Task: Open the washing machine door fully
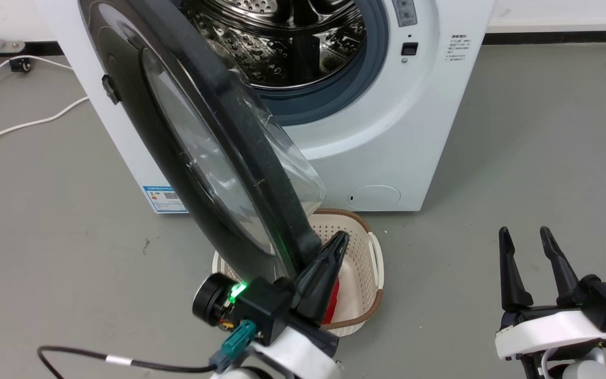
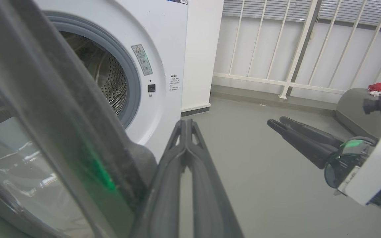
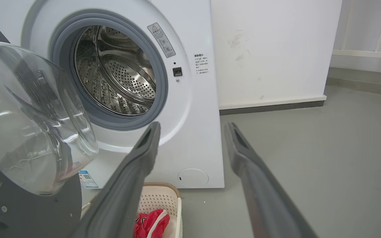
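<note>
1. My left pincer point(image 1: 341, 240) is clenched, with both long dark fingers pressed flat together and nothing between them. In the left wrist view the tips point(image 2: 185, 123) meet.
2. Right beside its fingers, on their left, is the big round shiny black washing machine door point(image 1: 187, 131). Its thick rim looks like it touches my fingers.
3. The door stands up on its edge. It sticks out from the machine toward me, about half open. The black face looks away to the left of my left pincer. The clear bulging glass bowl window point(image 1: 295, 166) looks to its right.
4. I think the door is heavy and stiff and swings only on its hinge. It looks slippery. The glass could crack, so I should push on the black rim near the free edge.
5. Just under my left pincer sits a cream plastic basket with little holes point(image 1: 372, 263), with a red cloth point(image 3: 150, 220) inside.
6. My right pincer point(image 1: 524, 231) is well apart from the door, released, with its fingers spread and holding nothing.
7. Past both pincers stands the boxy white washing machine point(image 1: 387, 147) with its shiny steel drum point(image 1: 292, 42) showing.
</note>
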Tool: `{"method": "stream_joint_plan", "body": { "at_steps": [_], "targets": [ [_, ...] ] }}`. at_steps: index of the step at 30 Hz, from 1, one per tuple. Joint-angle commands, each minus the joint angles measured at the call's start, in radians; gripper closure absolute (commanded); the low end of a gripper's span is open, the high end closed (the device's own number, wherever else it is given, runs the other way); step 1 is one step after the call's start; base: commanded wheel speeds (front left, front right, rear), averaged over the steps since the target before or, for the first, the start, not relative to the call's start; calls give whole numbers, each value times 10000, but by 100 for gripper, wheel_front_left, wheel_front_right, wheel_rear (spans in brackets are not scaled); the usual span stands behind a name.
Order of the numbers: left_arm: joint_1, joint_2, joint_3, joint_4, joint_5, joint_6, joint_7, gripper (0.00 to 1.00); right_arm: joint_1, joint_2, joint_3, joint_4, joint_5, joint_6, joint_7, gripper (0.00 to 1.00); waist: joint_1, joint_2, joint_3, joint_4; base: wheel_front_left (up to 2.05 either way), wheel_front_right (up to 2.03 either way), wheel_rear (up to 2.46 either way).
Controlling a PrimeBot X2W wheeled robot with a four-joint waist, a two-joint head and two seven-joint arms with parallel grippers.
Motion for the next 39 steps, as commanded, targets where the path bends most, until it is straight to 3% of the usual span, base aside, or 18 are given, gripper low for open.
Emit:
{"method": "stream_joint_plan", "body": {
  "at_steps": [1,10,16,22,30,39],
  "targets": [
    [294,326,406,3,-8,353,135,100,-89,24,39,42,67,-7,-15,0,0,0,-16,73,0,0,0],
    [1571,684,598,-1312,64,1086,608,100,19,25,-20,65,-20,-7,-15,0,0,0,1,830,0,0,0],
    [2155,714,554,-2451,-10,1339,942,100,-11,22,-46,108,-59,-7,-15,0,0,0,63,1652,0,0,0],
    [2498,1028,1107,-3104,74,1835,1230,100,-111,21,26,191,-112,-7,2,0,0,0,148,2382,0,0,0],
    [2502,1535,2179,-2755,-122,2213,1264,100,-228,21,97,225,-110,-7,63,0,0,0,267,2816,0,0,0],
    [2020,2093,4085,-1822,-766,2549,715,100,-354,18,116,171,-167,-7,164,0,0,0,565,2657,0,0,0]
  ]
}}
